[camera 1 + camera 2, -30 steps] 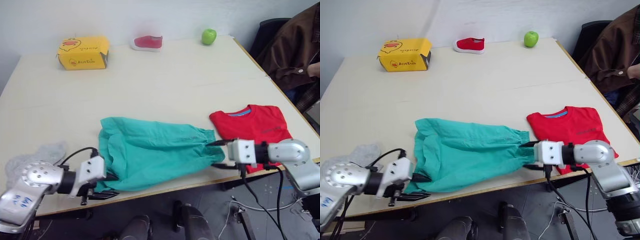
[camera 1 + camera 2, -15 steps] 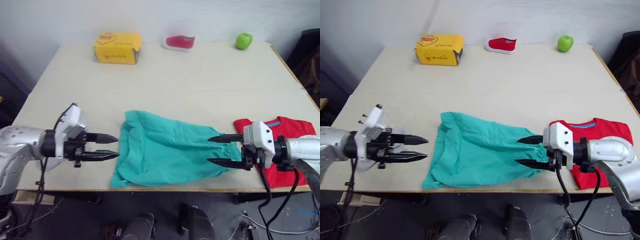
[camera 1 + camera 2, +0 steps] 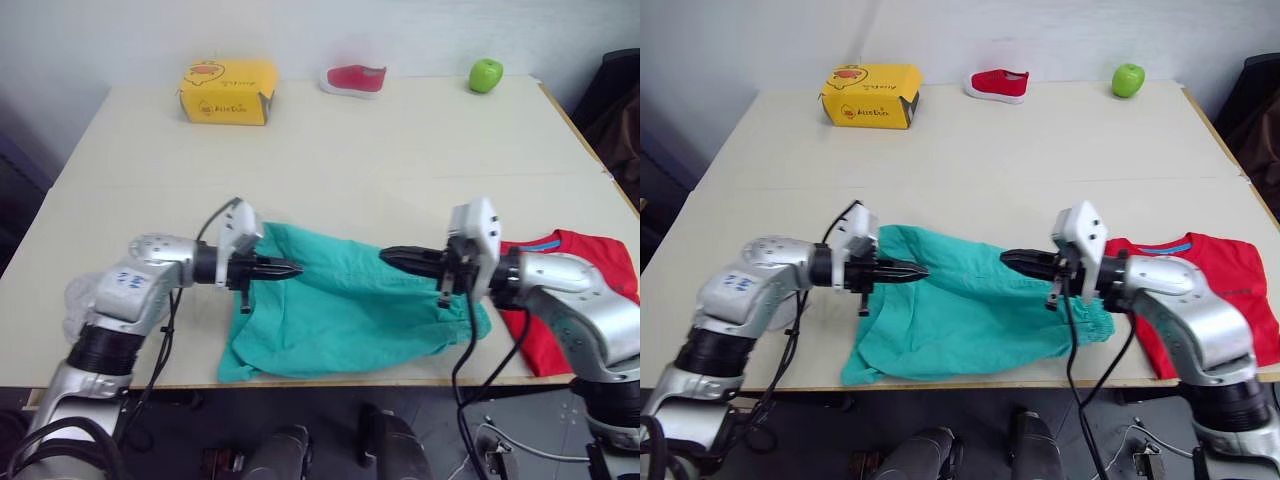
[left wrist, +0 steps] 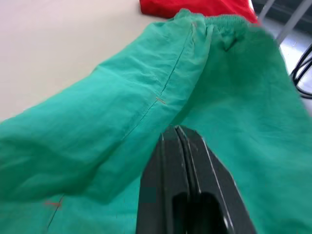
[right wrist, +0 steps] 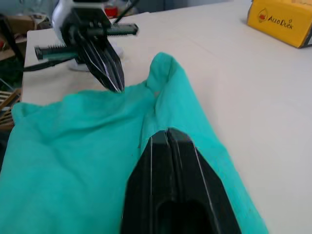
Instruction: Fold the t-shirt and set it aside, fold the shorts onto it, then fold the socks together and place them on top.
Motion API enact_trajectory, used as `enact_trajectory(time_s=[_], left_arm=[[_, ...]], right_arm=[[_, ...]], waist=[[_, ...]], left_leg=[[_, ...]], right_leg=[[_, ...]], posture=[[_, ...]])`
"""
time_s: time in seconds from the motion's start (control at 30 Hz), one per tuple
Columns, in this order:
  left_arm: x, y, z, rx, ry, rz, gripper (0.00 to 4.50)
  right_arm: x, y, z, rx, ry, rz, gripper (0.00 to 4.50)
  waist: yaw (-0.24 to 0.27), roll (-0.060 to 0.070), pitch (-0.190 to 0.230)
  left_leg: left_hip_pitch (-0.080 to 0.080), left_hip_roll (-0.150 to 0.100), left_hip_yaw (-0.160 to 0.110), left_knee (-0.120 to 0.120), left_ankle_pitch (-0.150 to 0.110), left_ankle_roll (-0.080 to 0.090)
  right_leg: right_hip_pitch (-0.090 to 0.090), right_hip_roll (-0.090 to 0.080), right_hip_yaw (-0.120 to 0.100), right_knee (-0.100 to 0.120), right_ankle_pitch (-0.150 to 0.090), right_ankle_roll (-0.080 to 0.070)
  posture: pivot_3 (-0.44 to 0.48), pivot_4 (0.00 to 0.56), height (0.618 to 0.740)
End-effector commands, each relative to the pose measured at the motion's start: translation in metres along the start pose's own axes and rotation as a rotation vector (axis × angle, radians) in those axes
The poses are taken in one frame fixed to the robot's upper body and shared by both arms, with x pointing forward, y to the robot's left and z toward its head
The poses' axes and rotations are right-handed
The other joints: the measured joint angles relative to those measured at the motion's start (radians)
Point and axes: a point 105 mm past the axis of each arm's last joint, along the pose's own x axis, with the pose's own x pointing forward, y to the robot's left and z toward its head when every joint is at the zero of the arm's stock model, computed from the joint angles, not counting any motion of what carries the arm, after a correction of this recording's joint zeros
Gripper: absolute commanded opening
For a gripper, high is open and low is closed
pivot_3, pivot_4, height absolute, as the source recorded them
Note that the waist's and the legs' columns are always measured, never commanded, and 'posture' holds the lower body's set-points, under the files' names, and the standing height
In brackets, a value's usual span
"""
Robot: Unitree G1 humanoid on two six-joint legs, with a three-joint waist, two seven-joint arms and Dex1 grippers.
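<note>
The teal shorts (image 3: 350, 315) lie spread flat near the table's front edge. My left gripper (image 3: 295, 268) is shut, its tip hovering over the shorts near their far left corner. My right gripper (image 3: 385, 256) is also shut and points leftward over the far edge of the shorts, a short gap from the left one. No cloth shows pinched in either; both wrist views show closed fingers (image 4: 178, 146) over teal fabric (image 5: 73, 161). The folded red t-shirt (image 3: 1230, 285) lies to the right of the shorts, partly behind my right arm. A bit of grey sock (image 3: 72, 300) peeks from under my left arm.
A yellow box (image 3: 228, 92), a small red shoe (image 3: 353, 78) and a green apple (image 3: 486, 74) stand along the far edge of the beige table (image 3: 400, 160). A dark chair (image 3: 622, 100) stands past the right edge.
Both grippers have gone from open to shut. They moved inward from the two ends of the shorts to its far edge, tips now facing each other. The shorts lie much as before.
</note>
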Motion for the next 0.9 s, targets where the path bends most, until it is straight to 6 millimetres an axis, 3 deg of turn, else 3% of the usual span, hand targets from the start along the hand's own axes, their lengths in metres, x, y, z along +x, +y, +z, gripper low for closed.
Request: enact_trajectory(time_s=[0.03,0.13,0.27,0.4,0.5,0.57,0.7,0.8,0.9], left_arm=[[0.012,0.013,-0.004,0.05,0.035,0.025,0.01],[0.024,0.027,-0.023,0.085,0.112,0.063,0.01],[0.018,0.043,-0.042,0.098,0.173,0.135,0.01],[-0.003,0.052,-0.062,0.059,0.206,0.187,0.01],[-0.019,0.059,-0.071,0.036,0.221,0.227,0.01],[-0.028,0.061,-0.072,0.019,0.217,0.249,0.01],[-0.051,0.057,-0.04,0.037,0.098,0.241,0.01],[-0.058,0.035,0.001,0.058,-0.013,0.148,0.01],[-0.052,0.004,0.027,0.05,-0.066,0.008,0.01]], right_arm=[[0.009,-0.004,-0.015,-0.032,0.051,-0.042,0.0],[0.021,0.003,-0.042,-0.048,0.135,-0.044,0.0],[0.017,0.002,-0.077,-0.111,0.277,-0.085,0.0],[-0.005,0.002,-0.097,-0.087,0.335,-0.146,0.0],[-0.025,0.002,-0.099,-0.063,0.346,-0.182,0.0],[-0.035,0.005,-0.096,-0.047,0.333,-0.197,0.0],[-0.045,0.004,-0.047,0.013,0.132,-0.243,0.0],[-0.045,-0.003,-0.019,0.011,0.045,-0.273,0.0],[-0.04,-0.006,-0.007,0.039,0.011,-0.264,0.0]], waist=[[-0.001,0.0,0.0],[-0.002,-0.001,0.0],[-0.005,-0.002,-0.001],[-0.004,-0.005,-0.003],[-0.003,-0.01,-0.008],[-0.002,-0.012,-0.011],[-0.01,-0.012,-0.011],[-0.02,-0.013,-0.01],[-0.025,-0.014,-0.01]], left_leg=[[0.0,0.0,0.001,0.0,0.0,0.0],[0.001,0.0,0.004,0.001,0.0,0.001],[0.002,0.0,0.007,0.0,0.0,0.001],[0.003,0.0,0.009,0.001,0.0,0.001],[0.004,0.001,0.009,0.001,0.0,0.001],[0.005,0.001,0.009,0.001,0.0,0.001],[0.005,0.002,0.01,0.0,0.0,0.001],[0.003,0.006,0.011,0.0,-0.001,0.0],[0.002,0.009,0.011,0.001,-0.002,-0.001]], right_leg=[[0.0,0.0,0.001,0.0,0.0,0.0],[-0.001,0.001,0.004,-0.002,0.001,0.0],[-0.002,0.003,0.007,0.0,0.001,0.001],[-0.002,0.003,0.01,-0.001,0.002,0.002],[-0.001,0.005,0.011,-0.001,0.003,0.002],[0.0,0.005,0.011,-0.002,0.003,0.002],[-0.001,0.007,0.013,-0.002,0.003,0.001],[-0.002,0.01,0.012,-0.001,0.005,-0.001],[-0.002,0.013,0.011,-0.003,0.005,-0.002]], posture=[[0.0,0.15,0.74],[0.0,0.15,0.74],[0.0,0.15,0.74],[0.0,0.15,0.74],[0.0,0.15,0.74],[0.0,0.15,0.74],[0.0,0.15,0.74],[0.0,0.15,0.74],[0.0,0.15,0.74]])
